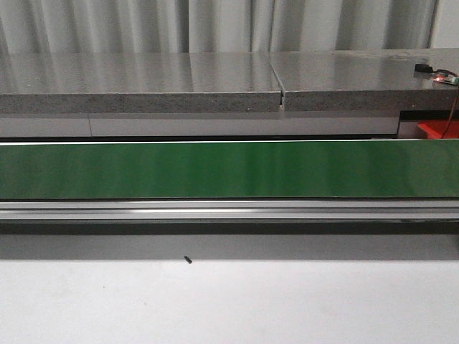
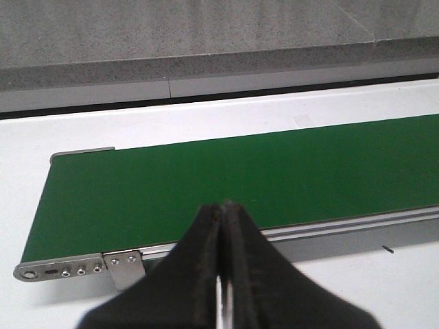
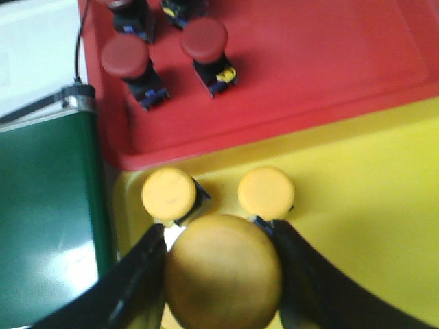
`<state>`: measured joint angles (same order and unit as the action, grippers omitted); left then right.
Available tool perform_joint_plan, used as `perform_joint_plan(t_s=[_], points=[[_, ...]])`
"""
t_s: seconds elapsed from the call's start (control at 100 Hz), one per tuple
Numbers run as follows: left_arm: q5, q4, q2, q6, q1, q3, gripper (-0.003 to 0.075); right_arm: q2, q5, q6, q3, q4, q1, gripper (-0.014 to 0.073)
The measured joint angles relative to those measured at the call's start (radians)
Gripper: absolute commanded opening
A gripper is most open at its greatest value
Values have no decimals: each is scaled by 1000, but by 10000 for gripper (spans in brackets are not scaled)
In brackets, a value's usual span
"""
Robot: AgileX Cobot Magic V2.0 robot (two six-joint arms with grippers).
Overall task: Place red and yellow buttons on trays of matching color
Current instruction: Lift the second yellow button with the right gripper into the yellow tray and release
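The right claw (image 3: 223, 274) held a yellow button (image 3: 223, 271) between its two dark fingers, low in the centre of the right wrist view, directly above the yellow tray (image 3: 357, 205). Two more yellow buttons (image 3: 169, 194) (image 3: 266, 192) already stood on that tray just beyond the held one, close to the tray's edge. The red tray (image 3: 329, 75) filled the upper part of the same frame, touching the yellow one, with red buttons (image 3: 125, 56) (image 3: 204, 38) on it in the upper left. The green conveyor belt (image 1: 229, 169) ran across the middle of the front view, with no buttons on it, and its end showed at the left of the right wrist view.

The left claw (image 2: 223, 226) sat at the bottom centre of its own view with its fingers pressed together, holding nothing, over the belt's near edge and the white bench (image 1: 229, 301).

The step in hand looked like setting this button down. To do it well, the claw should lower it straight onto bare yellow surface, clear of the two neighbours, then part its fingers only once the button rests firmly, so it does not tip or knock the others.
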<state>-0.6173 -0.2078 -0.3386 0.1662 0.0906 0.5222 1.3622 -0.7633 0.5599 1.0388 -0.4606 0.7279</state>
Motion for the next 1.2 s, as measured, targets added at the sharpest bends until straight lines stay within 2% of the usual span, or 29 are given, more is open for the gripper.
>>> perform_joint_plan(t_s=[0.3,0.67,1.2], points=[[0,0,0,0,0,0,-20,4,166,13,-223,-87,102,73],[0,0,0,0,0,0,-20,93,206,151,-228,-247,123,73],[0,0,0,0,0,0,-20,193,259,192,-228,-260,123,73]])
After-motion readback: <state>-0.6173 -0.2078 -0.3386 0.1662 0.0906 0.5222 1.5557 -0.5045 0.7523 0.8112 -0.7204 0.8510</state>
